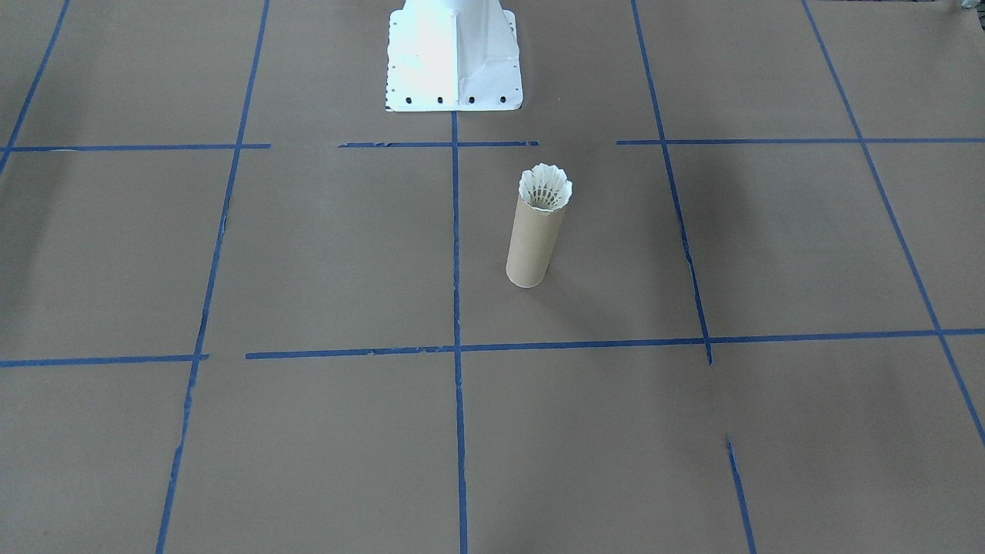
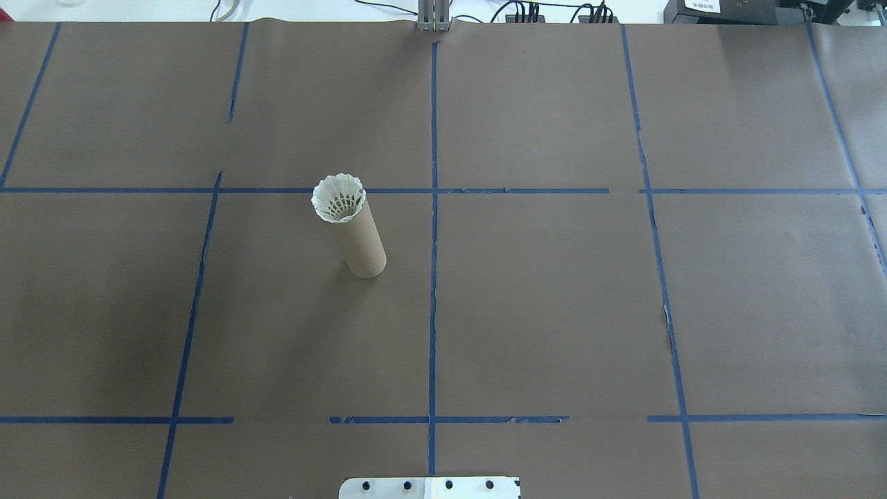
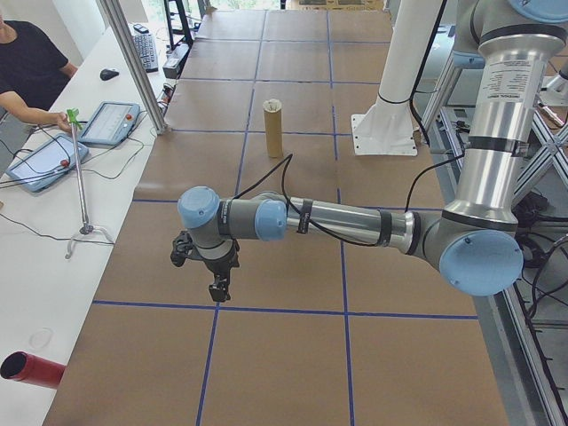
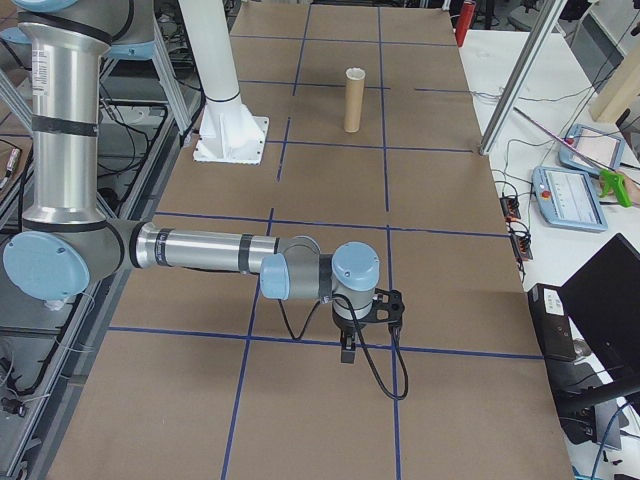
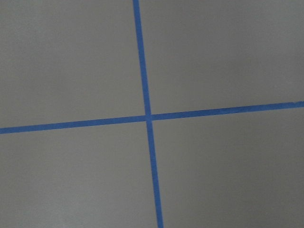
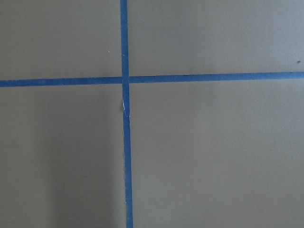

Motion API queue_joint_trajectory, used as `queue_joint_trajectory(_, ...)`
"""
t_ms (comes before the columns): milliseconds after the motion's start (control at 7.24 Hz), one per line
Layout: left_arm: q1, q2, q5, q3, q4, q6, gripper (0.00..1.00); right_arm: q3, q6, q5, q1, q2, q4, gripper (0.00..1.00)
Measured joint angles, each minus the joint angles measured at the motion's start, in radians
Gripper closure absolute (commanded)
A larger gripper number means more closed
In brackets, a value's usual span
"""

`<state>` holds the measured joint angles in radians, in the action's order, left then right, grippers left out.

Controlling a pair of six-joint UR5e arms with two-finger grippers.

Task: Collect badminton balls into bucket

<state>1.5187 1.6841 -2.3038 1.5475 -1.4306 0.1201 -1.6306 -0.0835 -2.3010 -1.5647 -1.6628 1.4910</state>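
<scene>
Small white feather shuttlecock (image 2: 338, 197) seated in the open top of the tall tan cardboard tube (image 2: 358, 239), feather skirt flared upward, cork end down inside and hidden. Tube upright on the brown paper-covered table (image 2: 554, 312), long axis vertical (leaning look in the fixed views only from camera angle). In overhead view: tube left of centre, just below the upper horizontal blue tape line (image 2: 485, 190). In front-facing view: shuttlecock (image 1: 545, 189) and tube (image 1: 534, 242) slightly right of centre, below the white metal robot base (image 1: 454, 58) at top.

Left gripper (image 3: 217, 288) visible only in the left side view, lower left of centre, hanging above bare paper; tube (image 3: 273, 129) well apart, toward upper middle of frame. Right gripper (image 4: 349, 352) visible only in the right side view, lower centre, above a tape line; tube (image 4: 352, 101) well apart, near top of frame. Cannot tell how far apart either set of fingers stands; nothing seen in either. Both wrist views: only brown paper and crossing blue tape, no fingers in frame.

Person in a dark top seated at the white side bench, upper left of the left side view, hand near a tablet (image 3: 111, 122).
</scene>
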Motion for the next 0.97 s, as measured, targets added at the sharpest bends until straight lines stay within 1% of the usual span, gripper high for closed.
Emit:
queue_joint_trajectory(276, 0.004, -0.011, 0.001, -0.024, 0.004, 0.029, 0.00, 0.000, 0.000, 0.000, 0.000, 0.000, 0.000, 0.00)
queue_joint_trajectory(967, 0.005, -0.013, -0.004, -0.023, 0.006, 0.032, 0.00, 0.000, 0.001, 0.000, 0.000, 0.000, 0.000, 0.00)
